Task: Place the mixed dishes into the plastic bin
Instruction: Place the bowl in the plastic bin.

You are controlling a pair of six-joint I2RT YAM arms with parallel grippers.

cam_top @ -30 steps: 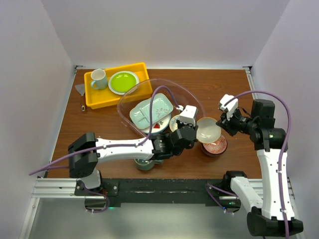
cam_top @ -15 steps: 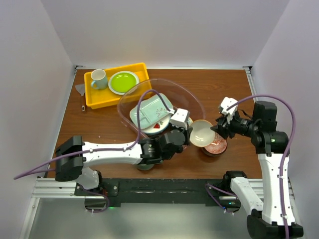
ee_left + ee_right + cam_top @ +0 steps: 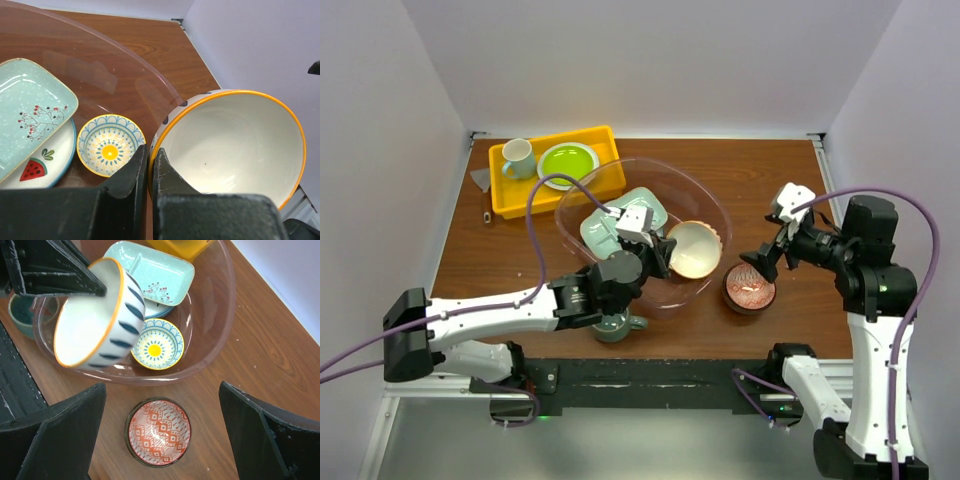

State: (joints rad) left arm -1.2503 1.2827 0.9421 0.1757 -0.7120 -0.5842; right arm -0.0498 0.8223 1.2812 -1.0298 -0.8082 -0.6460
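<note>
As the top view has it, left gripper [image 3: 658,250]: clamped on the rim of the striped bowl [image 3: 694,249], which hangs tilted over the right half of the plastic bin [image 3: 700,185].
Right gripper [image 3: 772,256]: fingers wide apart, empty, above the reddish-brown bowl [image 3: 750,288].
Reddish-brown bowl: on the table, just outside the bin's right wall; right arm nearer.
Grey-green mug [image 3: 615,325]: outside the bin, at the near edge, under the left arm.
Left wrist, bin contents: pale-green tray [image 3: 30,110] lying over the watermelon plate [image 3: 47,162]; small yellow bowl [image 3: 110,151] beside them, lower than the held bowl.
Right wrist, likely next pick: reddish-brown bowl upright, centred between the spread fingers [image 3: 60,435], straight below.
</note>
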